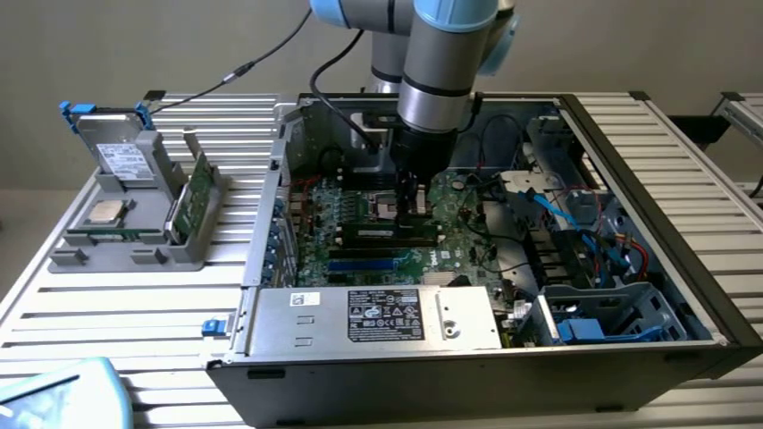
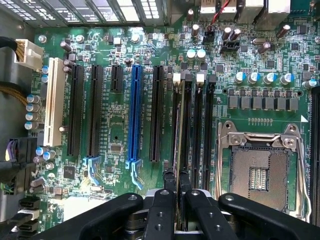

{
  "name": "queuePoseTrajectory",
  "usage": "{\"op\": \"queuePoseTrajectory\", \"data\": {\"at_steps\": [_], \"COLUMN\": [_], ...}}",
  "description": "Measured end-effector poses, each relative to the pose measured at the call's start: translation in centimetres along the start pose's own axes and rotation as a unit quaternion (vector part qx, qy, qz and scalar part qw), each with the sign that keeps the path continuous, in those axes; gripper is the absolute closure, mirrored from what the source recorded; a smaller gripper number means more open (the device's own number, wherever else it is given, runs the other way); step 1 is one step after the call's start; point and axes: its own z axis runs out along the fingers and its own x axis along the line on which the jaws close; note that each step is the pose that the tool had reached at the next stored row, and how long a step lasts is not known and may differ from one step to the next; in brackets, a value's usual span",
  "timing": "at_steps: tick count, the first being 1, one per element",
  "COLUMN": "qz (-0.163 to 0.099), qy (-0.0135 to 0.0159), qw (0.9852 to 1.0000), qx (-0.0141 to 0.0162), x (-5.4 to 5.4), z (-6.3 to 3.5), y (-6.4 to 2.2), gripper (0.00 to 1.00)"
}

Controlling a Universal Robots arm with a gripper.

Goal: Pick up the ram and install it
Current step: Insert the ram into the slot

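**Setting and illumination**

A silver counter of ribbed aluminium slats (image 1: pixel 131 349) spans the foreground. Behind it rises a bare, matt grey-beige wall (image 1: pixel 143 45). A second slatted aluminium frame (image 1: pixel 742 112) stands apart at the exterior view's right. Lighting is soft and even, without hard shadows.
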Motion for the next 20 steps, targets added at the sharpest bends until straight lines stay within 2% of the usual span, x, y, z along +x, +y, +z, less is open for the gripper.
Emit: {"op": "queuePoseTrajectory", "data": {"at_steps": [4,8,12,20], "qz": [0.0,-0.001,-0.001,-0.001], "qy": [-0.0001,-0.0003,-0.0003,-0.0001], "qw": [1.0,1.0,1.0,1.0], "qx": [-0.0046,-0.0077,-0.0083,-0.0085], "x": [0.0,0.0,0.0,0.1], "z": [-0.01,-0.01,-0.26,-1.43], "y": [-0.06,-0.07,-0.05,0.28], "gripper": [0.86,0.86,0.86,0.86]}}
